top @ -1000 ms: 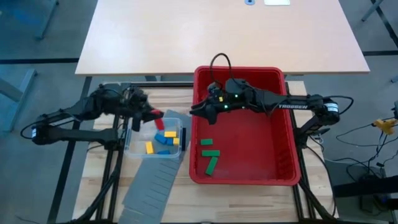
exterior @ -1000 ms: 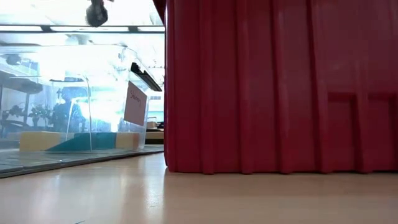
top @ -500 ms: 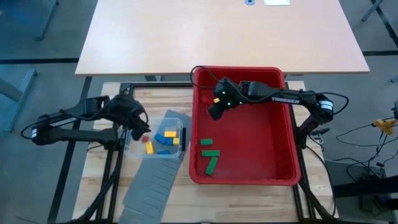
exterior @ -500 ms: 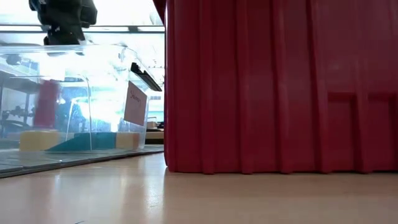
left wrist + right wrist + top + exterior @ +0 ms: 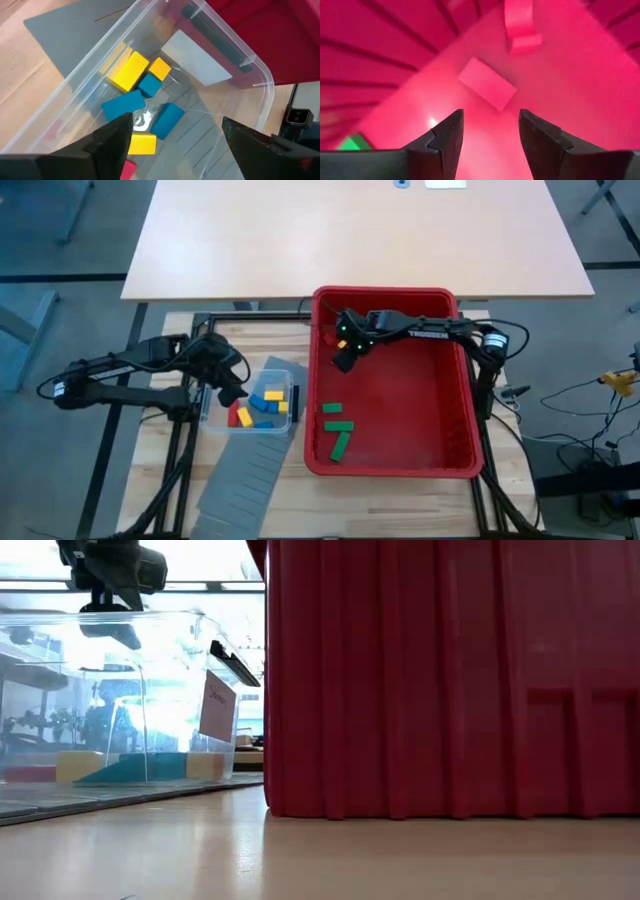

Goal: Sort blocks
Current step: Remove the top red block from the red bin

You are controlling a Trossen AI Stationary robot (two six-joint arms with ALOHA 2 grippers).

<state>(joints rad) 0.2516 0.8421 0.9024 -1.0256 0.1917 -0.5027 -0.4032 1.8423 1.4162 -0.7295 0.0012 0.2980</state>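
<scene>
The blocks lie in two places. Yellow blocks (image 5: 130,72), blue blocks (image 5: 123,104) and a red block (image 5: 241,416) sit loose in the clear tub (image 5: 212,418), which rests on a grey slotted panel (image 5: 240,478) at the table's left. Three green blocks (image 5: 338,429) lie on the floor of the red bin (image 5: 462,420) near its front left corner, and two red blocks (image 5: 487,83) lie at the bin's far left corner. The left gripper (image 5: 172,132) hangs just above the tub, its jaws spread wide and holding nothing. The right gripper (image 5: 487,137) points down into the bin's far left corner, directly over a flat red block, its jaws parted with nothing between them.
</scene>
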